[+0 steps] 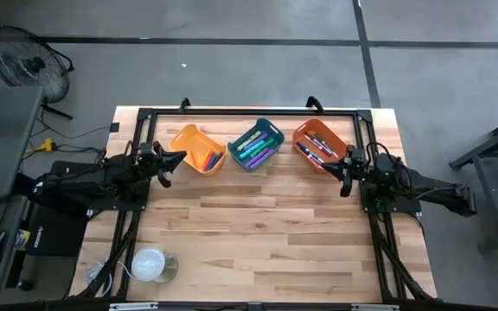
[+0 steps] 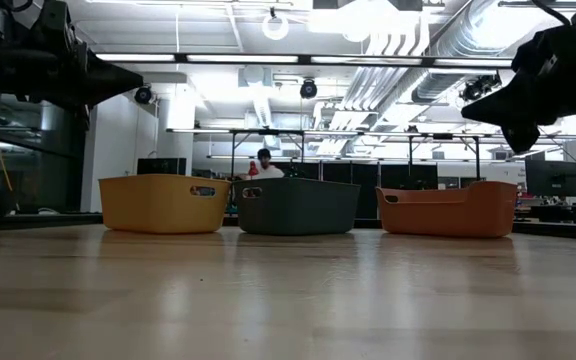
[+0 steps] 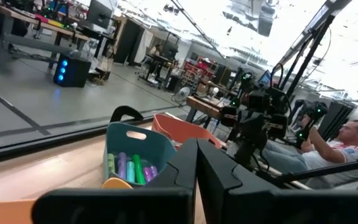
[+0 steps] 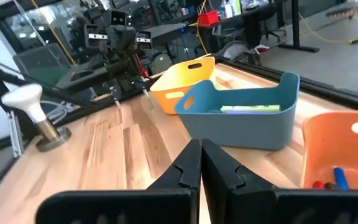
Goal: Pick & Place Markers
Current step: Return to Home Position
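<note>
Three bins stand in a row at the table's far side: a yellow bin [image 1: 196, 149] with orange, red and blue markers, a blue bin [image 1: 256, 145] with green and purple markers [image 3: 129, 168], and an orange bin [image 1: 321, 144] with red and blue markers [image 4: 328, 182]. My left gripper [image 1: 178, 158] is shut and hangs above the table just left of the yellow bin, touching nothing. My right gripper [image 1: 344, 173] is shut and hangs above the table just right of the orange bin, also touching nothing. In the wrist views, the fingers of my left gripper [image 3: 196, 163] and of my right gripper [image 4: 200, 163] are pressed together.
A white round cup-like thing [image 1: 150, 265] stands near the table's near left corner. A black frame [image 1: 249, 112] runs along the far edge and both sides. Bare wood lies between the bins and the near edge. A person [image 3: 347, 140] sits beyond the table.
</note>
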